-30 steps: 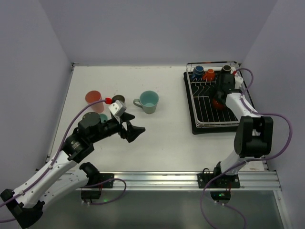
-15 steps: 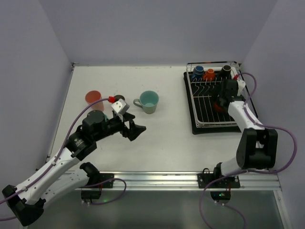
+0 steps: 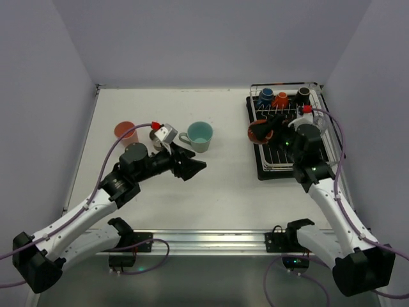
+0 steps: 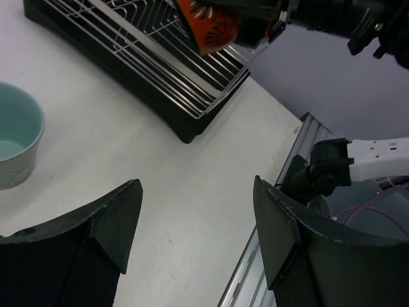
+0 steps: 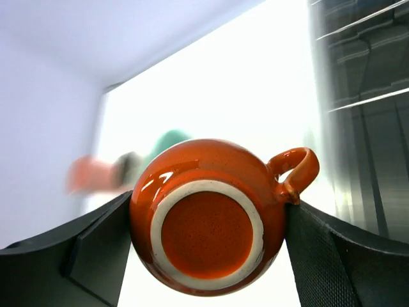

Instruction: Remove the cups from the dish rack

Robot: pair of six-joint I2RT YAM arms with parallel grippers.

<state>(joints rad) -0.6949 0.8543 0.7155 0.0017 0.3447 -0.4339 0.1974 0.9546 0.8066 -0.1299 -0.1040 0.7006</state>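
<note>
The dish rack [image 3: 295,155] stands at the right of the table. A blue cup [image 3: 266,96], an orange cup [image 3: 280,100] and a black cup [image 3: 303,94] sit at its far end. My right gripper [image 3: 266,128] is shut on an orange handled mug [image 3: 257,132] and holds it in the air over the rack's left edge. In the right wrist view the mug [image 5: 211,220] shows bottom-first, handle to the right. My left gripper [image 3: 195,167] is open and empty over the table's middle. A teal mug [image 3: 199,135], a salmon tumbler [image 3: 124,130] and a brown cup [image 3: 156,136] stand at the left.
In the left wrist view, the rack's near corner [image 4: 185,131] lies ahead, the teal mug [image 4: 16,137] is at the left and the held orange mug [image 4: 214,29] is at the top. The aluminium rail [image 3: 255,238] runs along the table's near edge.
My right arm has swung left from over the rack's right side to its left edge, carrying the orange mug. My left gripper has moved right and a little farther out.
</note>
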